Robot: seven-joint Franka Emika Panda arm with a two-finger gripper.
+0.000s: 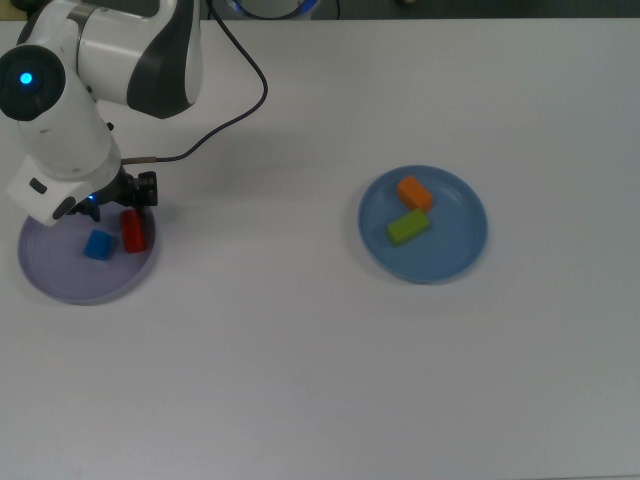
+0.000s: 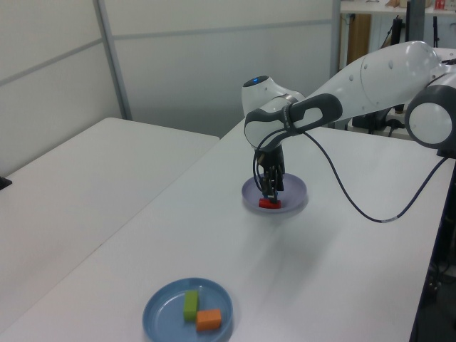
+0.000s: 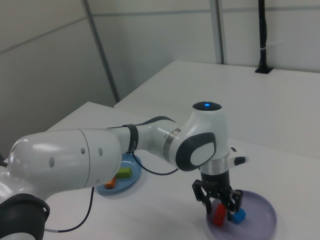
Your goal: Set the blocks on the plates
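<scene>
The red cylinder (image 1: 132, 231) lies on its side on the lavender plate (image 1: 60, 290), close to the blue stubby cylinder (image 1: 98, 245). My gripper (image 1: 120, 203) hangs just above the red cylinder (image 3: 218, 215) with its fingers spread open and nothing held between them; the arm's white head hides much of it in the top view. On the blue plate (image 1: 450, 250) rest the orange block (image 1: 414, 192) and the green block (image 1: 408, 226), side by side. In the left view the red cylinder (image 2: 268, 204) sits under the gripper (image 2: 269, 191).
A black cable (image 1: 230, 100) loops from the arm across the white table behind the lavender plate. The arm's bulk stands over the top view's upper left corner. A second white table (image 2: 71, 178) lies at the left view's left.
</scene>
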